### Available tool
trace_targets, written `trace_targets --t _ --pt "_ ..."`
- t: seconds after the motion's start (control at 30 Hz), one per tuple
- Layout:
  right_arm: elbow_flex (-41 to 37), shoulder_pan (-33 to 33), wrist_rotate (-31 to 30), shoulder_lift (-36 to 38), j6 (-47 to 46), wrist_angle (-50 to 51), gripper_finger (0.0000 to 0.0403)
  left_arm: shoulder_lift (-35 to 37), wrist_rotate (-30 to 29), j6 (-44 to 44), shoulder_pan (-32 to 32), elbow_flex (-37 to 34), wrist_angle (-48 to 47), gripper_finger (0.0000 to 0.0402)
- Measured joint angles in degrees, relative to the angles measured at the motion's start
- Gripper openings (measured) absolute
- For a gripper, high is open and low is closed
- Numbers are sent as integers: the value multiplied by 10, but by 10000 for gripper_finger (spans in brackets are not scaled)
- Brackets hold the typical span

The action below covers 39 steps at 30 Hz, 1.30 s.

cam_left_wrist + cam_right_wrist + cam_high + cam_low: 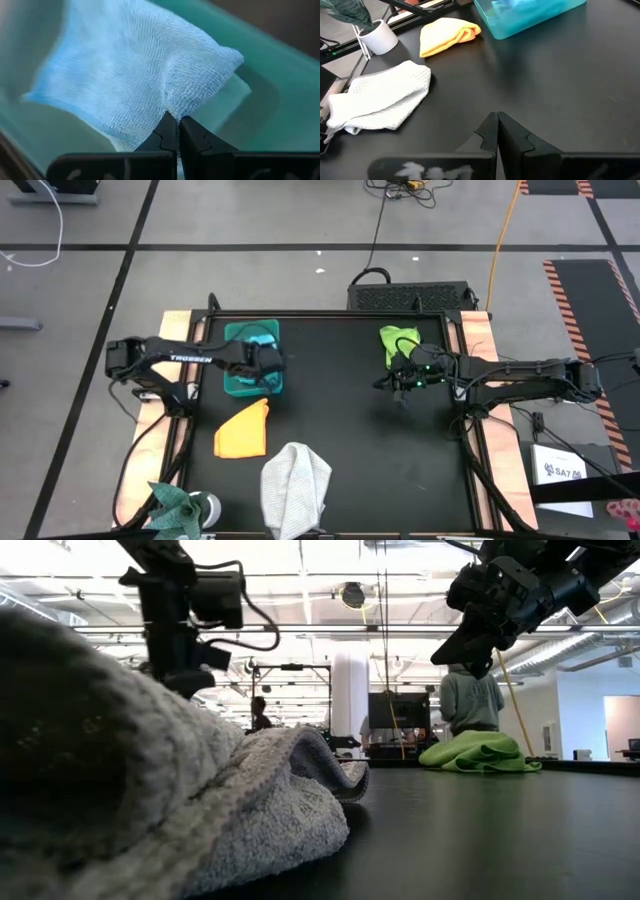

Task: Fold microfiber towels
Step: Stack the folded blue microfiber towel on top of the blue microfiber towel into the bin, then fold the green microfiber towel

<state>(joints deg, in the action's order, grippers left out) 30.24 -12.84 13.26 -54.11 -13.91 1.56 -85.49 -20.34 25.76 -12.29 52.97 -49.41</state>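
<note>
Grey towel (296, 488) is lying nearest, long axis running front to back. Left gripper (270, 363), fingers pressed together, is holding the light blue towel (145, 75) inside the teal bin (234, 383). Right gripper (398, 383), fingers pressed together, is hanging beside the lime towel (398, 339).

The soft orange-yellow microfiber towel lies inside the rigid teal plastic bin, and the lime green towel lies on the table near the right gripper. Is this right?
Not quite: the soft orange-yellow microfiber towel lies on the black table, beside the rigid teal plastic bin, as the high view shows. The lime green towel does lie near the right gripper.

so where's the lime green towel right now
High view: the lime green towel lies at the table's far right, just beyond the right gripper.
</note>
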Motion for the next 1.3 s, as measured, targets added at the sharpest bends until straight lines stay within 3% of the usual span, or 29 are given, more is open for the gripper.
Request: trace_targets --t 0.3,0.8,1.0,1.3 --pt "0 0 0 0 0 0 0 0 42 66 49 -39 85 8" --pt "0 0 3 0 -4 0 0 4 23 130 49 -42 90 126" --pt "0 0 3 0 -12 2 0 32 22 135 49 -40 90 131" --pt "0 0 1 0 -15 7 0 109 -38 124 48 -39 83 131"
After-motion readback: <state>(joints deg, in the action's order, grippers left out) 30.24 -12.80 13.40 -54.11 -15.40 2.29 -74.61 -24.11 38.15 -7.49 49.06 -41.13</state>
